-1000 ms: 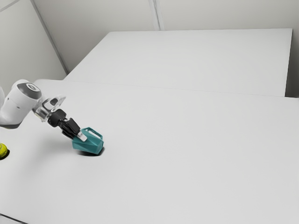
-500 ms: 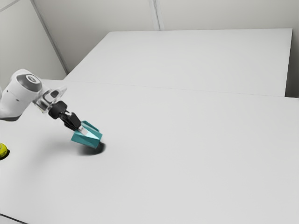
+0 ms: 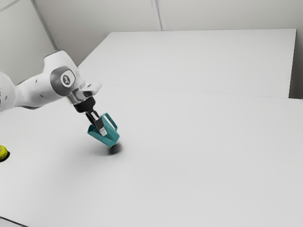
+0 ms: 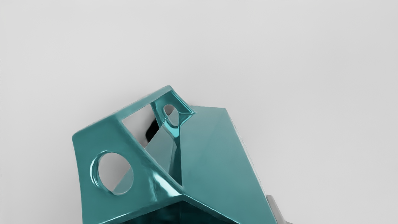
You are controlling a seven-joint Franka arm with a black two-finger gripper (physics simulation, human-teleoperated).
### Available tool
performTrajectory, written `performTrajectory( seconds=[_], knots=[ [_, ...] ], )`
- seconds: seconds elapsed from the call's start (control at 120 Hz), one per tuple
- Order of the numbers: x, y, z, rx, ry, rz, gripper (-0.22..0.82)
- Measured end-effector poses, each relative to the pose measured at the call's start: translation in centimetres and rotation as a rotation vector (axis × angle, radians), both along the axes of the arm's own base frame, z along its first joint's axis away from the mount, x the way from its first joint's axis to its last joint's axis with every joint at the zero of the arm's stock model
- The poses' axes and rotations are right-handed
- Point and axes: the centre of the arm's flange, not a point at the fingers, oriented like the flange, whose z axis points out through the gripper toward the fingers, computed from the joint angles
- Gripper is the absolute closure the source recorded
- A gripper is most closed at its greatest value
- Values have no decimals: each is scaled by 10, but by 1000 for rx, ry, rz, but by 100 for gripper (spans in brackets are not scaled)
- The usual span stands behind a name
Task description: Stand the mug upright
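My gripper (image 3: 101, 131) is shut on the teal mug (image 3: 110, 137) in the exterior view, gripping it by its wall. The mug hangs tilted above the table, with its shadow beneath it; its open end faces up toward the exterior view's left, and its handle is on the side toward the exterior view's right. In the wrist view the faceted mug (image 4: 214, 149) shows its handle with round holes and part of its dark inside. A grey fingertip (image 4: 275, 210) lies against one side of it; the other finger is hidden behind the mug.
A yellow-green ball (image 3: 3, 152) sits on the white table (image 3: 189, 165) at the exterior view's left edge. The table's edge shows at the lower left corner. Pale walls stand behind the table.
My hand has risen and moved toward the exterior view's right, turning more downward. The mug has come off the table with it and tilted from lying toward upright.
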Motion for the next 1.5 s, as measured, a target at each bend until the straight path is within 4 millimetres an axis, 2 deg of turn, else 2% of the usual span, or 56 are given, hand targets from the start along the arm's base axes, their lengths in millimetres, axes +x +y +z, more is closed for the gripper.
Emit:
performTrajectory(
  seconds=[0.175,0.317,0.633,1.142,1.283,1.425,1.5],
  knots=[
    [9,-48,3,134,-52,-52,78],
    [9,-71,-1,212,-74,-50,78],
    [0,-78,-10,301,-80,61,78],
    [-9,-100,-17,324,-27,182,78],
    [-6,-110,-22,314,11,186,78],
    [-7,-130,-28,317,34,160,78],
    [-8,-133,-33,320,50,160,78]
  ],
)
